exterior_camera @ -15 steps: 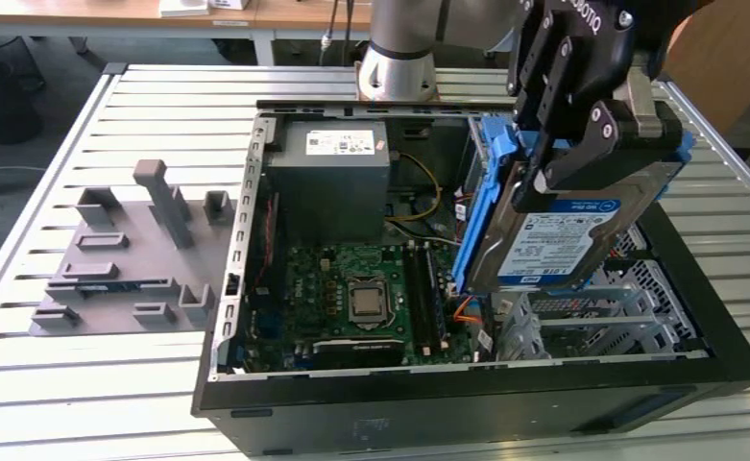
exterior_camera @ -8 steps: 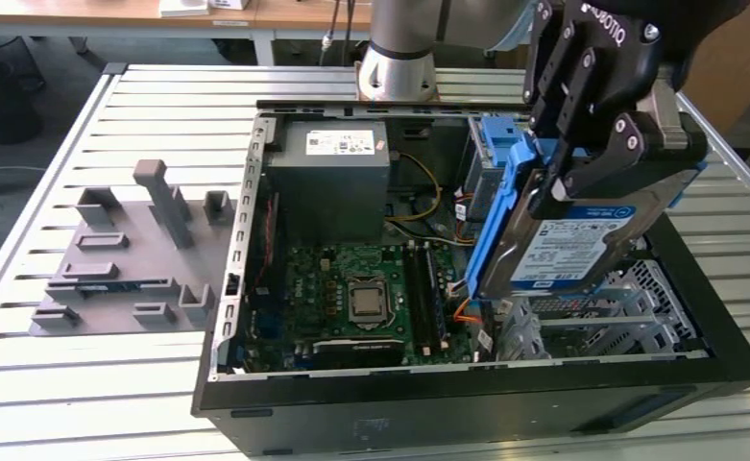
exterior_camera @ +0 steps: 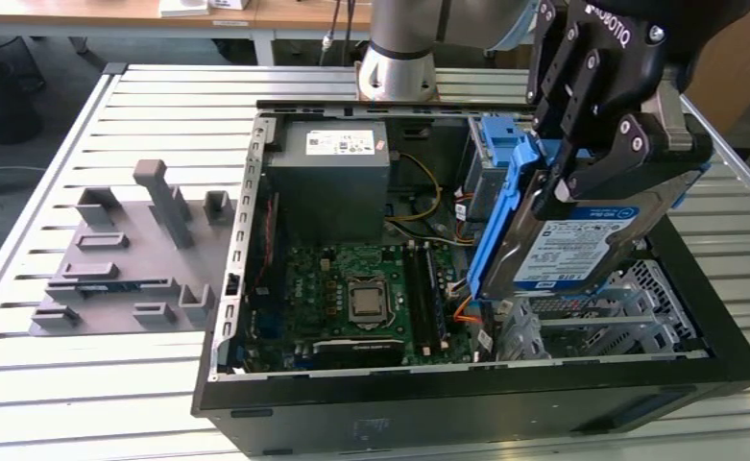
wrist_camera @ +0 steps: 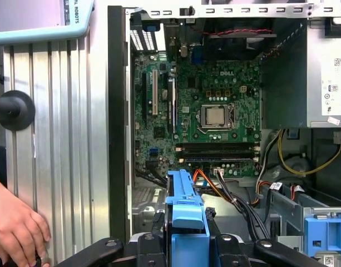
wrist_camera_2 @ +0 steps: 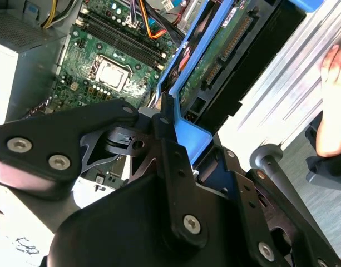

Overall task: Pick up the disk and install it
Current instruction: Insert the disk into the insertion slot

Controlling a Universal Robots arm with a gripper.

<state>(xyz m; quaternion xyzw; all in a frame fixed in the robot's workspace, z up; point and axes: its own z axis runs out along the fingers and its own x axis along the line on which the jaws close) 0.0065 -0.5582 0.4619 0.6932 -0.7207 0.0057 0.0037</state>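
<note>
1. One gripper, its jaws closed on the one disk at the blue rails
2. The disk hangs tilted over the one open computer case, near the case's edge at the exterior view's right
3. Inside the case: one motherboard and one grey power supply box
4. One grey fixture lies on the table, beside the case
5. One person's hand rests on the table
</note>
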